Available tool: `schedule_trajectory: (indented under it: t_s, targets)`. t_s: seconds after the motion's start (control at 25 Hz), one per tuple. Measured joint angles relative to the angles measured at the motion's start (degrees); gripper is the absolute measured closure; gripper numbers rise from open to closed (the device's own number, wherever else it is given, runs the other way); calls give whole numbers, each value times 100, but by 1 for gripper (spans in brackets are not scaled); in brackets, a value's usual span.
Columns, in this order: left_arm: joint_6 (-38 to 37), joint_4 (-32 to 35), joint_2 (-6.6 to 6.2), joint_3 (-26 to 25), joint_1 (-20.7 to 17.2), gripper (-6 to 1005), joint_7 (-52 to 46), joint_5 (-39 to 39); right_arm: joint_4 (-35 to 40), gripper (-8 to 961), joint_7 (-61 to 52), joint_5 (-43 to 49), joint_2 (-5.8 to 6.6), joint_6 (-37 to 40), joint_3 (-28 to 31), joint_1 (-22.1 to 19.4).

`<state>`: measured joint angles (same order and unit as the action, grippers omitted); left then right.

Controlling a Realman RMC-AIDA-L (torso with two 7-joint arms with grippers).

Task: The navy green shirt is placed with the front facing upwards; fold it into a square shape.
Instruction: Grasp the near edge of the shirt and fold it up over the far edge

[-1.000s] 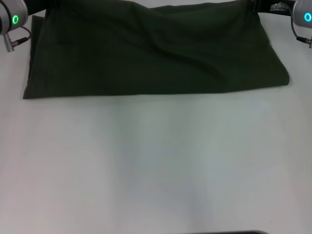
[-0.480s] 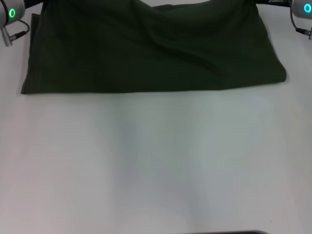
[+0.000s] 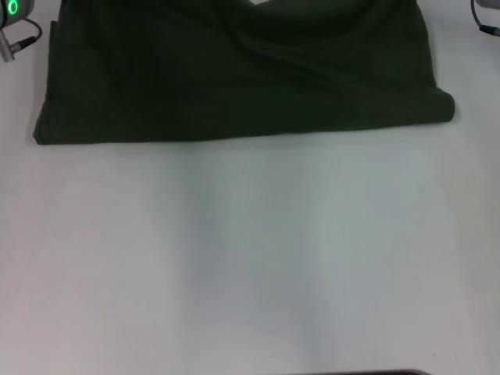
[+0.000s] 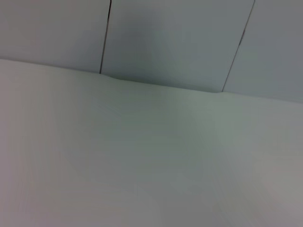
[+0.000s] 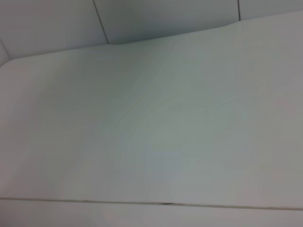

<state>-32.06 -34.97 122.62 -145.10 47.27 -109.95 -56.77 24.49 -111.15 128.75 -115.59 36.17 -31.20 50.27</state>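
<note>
A: One garment in the head view, the navy green shirt (image 3: pixel 234 74). Soft cotton, matte and very dark olive, lying as a broad band across the far part of the white table (image 3: pixel 250 258), its top running out of sight.

B: Left to right, then?

A: At the far left corner of the view sits a sliver of the left arm's wrist (image 3: pixel 11 19), grey housing with a green ring light and a cable. Just beside it is the shirt's left side, a straight doubled border ending in a squared near corner. The near hem runs straight across, rising slightly to the right. Diagonal creases cross the cloth right of centre. The right near corner is rounded and plump, like a rolled fold. Beyond it, at the far right, only a scrap of the right arm's cable (image 3: pixel 484 19) shows.

B: Any lettering?

A: None visible; the upper face is plain green.

B: And the grippers?

A: Both are nearly shut, most likely clamped on cloth.

B: What do the wrist cameras add?

A: No shirt at all. The left wrist view has smooth pale tabletop (image 4: pixel 142 165) meeting grey wall panels (image 4: pixel 165 38) split by dark vertical seams. The right wrist view has the same bare surface (image 5: pixel 151 132), the panels (image 5: pixel 165 16) beyond, and a thin dark seam (image 5: pixel 142 203) across its near part.
</note>
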Motion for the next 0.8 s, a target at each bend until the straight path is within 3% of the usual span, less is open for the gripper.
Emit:
schedule_trajectory:
  t_s: [0.44, 0.8]
  targets:
    - [31, 14, 42, 0, -30, 822, 32, -2, -22, 920, 10, 1, -9, -25, -9, -3]
    - [57, 20, 78, 0, -13, 809, 38, -1, -22, 859, 61, 1, -57, -60, -22, -16]
